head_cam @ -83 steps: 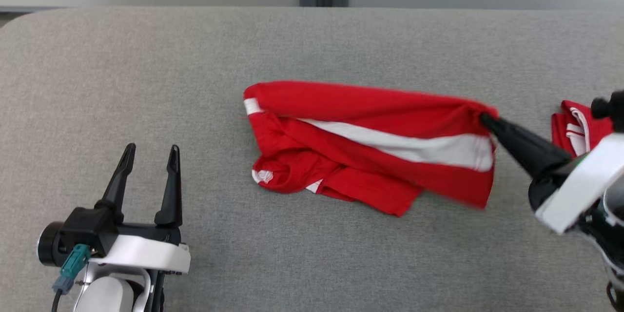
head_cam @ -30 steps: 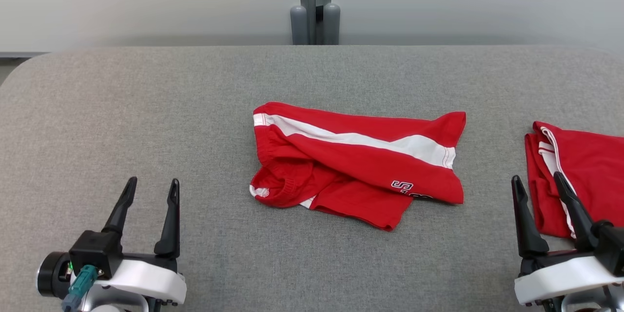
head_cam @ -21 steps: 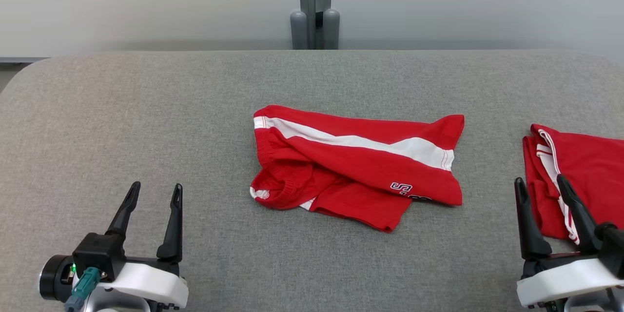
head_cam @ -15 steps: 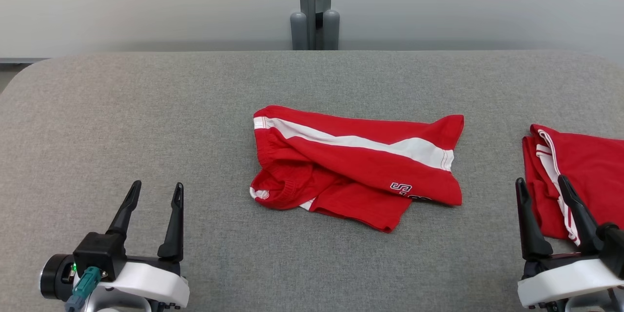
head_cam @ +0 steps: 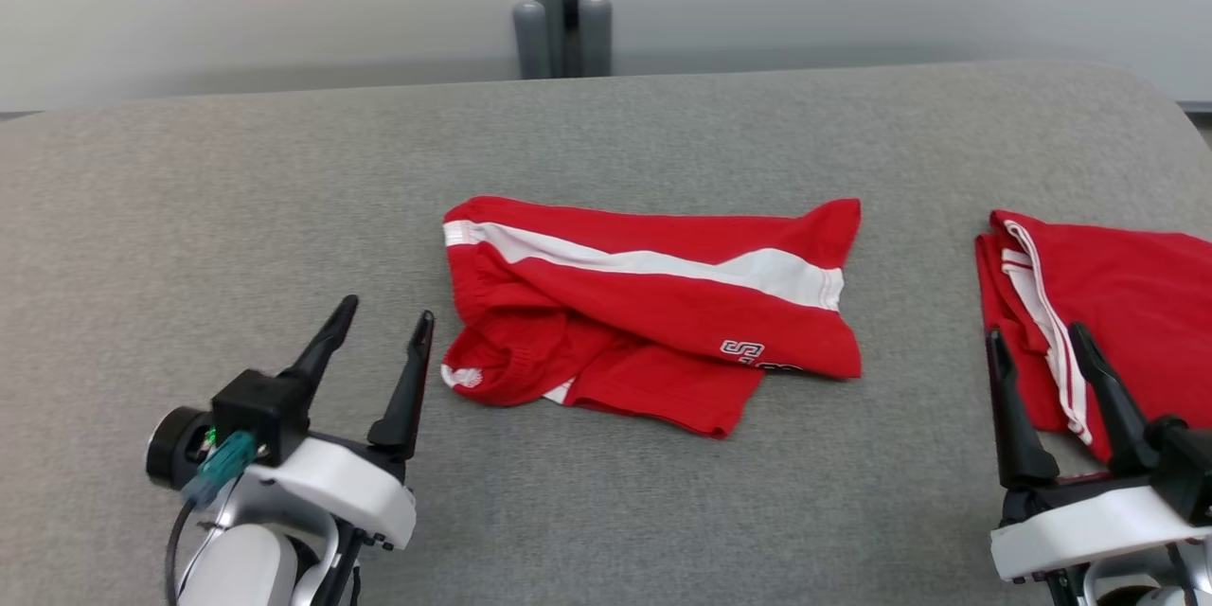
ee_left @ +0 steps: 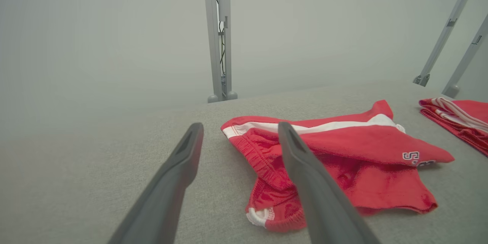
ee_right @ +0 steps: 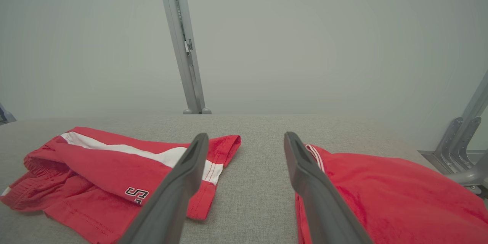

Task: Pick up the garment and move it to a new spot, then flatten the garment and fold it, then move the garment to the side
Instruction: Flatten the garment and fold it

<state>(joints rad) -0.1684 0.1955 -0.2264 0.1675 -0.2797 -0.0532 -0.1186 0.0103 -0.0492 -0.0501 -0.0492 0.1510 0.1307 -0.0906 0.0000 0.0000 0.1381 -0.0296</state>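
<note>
Seeing red fabric shorts (head_cam: pixel 653 322) with a white side stripe lying rumpled and half folded over on the grey cloth-covered table (head_cam: pixel 237 208), straight out in front of the upright grey metal post (head_cam: pixel 561 0) at the table's far edge and well short of it. Noting the elastic waistband bunching at the end left of the post, and the hem with dark-outlined lettering pointing to the right of it.

Finding the left two-fingered dark gripper (head_cam: pixel 389 308) hovering on the near side of the shorts from the post and off to its left, with jaws spread wide and grasping nothing. Seeing its right fingertip just beside the waistband; not managing to tell whether touching.

Finding the right two-fingered dark gripper (head_cam: pixel 1034 331) sitting far to the right of the post, likewise released, fingers spread and empty.

Seeing a second red fabric garment (head_cam: pixel 1127 303) with thin white stripes lying flat further right of the post, apart from the shorts, with the right gripper's fingers overlapping its near edge in the head view; whether touching it, not being able to tell. Catching, in the right wrist view, a strip of bare grey table showing between the two red pieces.
</note>
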